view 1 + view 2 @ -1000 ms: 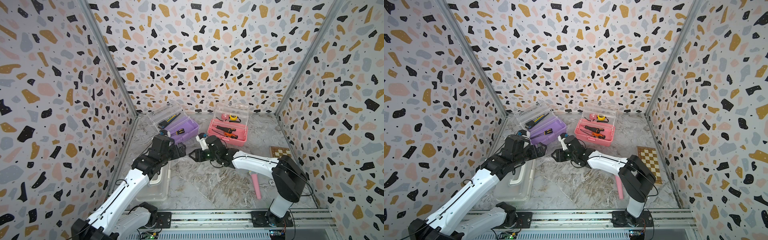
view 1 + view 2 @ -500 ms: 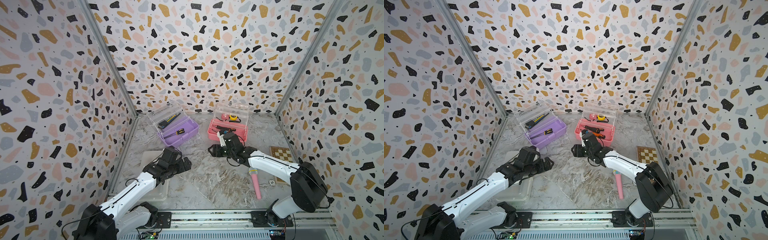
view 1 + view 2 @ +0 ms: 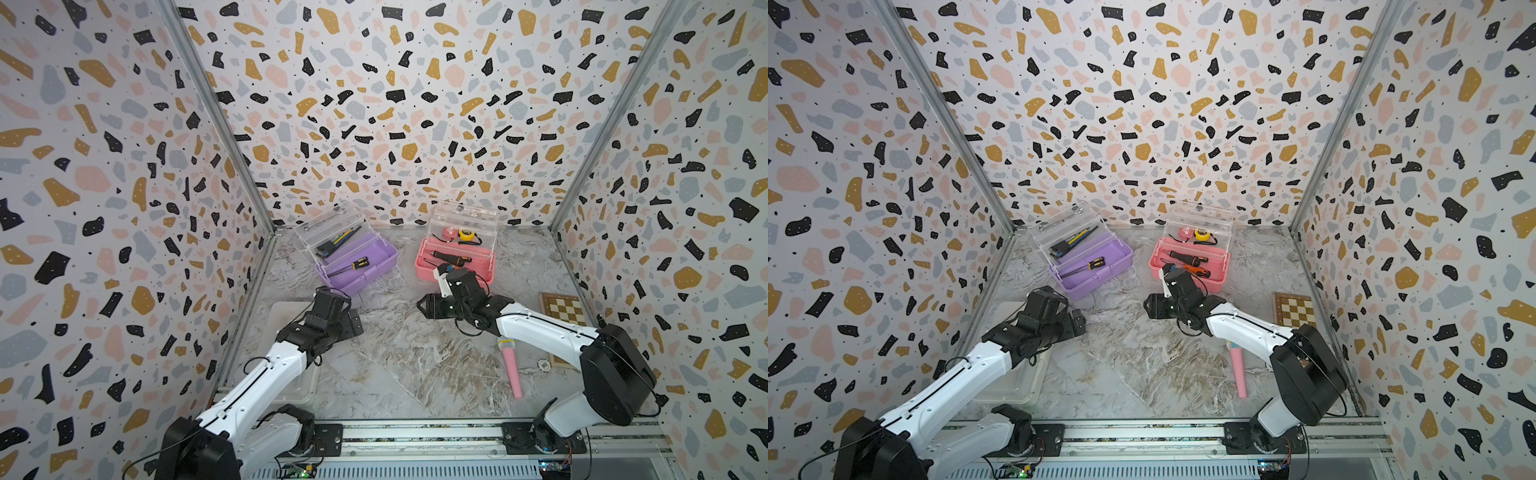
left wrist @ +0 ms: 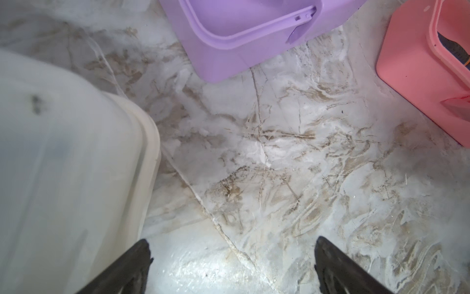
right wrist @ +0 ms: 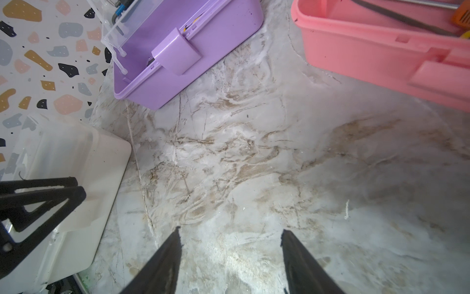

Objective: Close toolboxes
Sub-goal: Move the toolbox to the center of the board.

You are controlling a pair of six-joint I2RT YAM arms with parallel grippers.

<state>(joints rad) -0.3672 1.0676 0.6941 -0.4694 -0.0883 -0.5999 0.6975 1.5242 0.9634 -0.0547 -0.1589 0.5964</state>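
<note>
the purple toolbox and pink toolbox sit lid-up at the counter's back. both arms' fingers gape empty, left wider than right. a careless lid push could shove a light box toward the wall.

In both top views, two open toolboxes sit side by side at centre; a third toolbox lies lower left on the counter.
</note>
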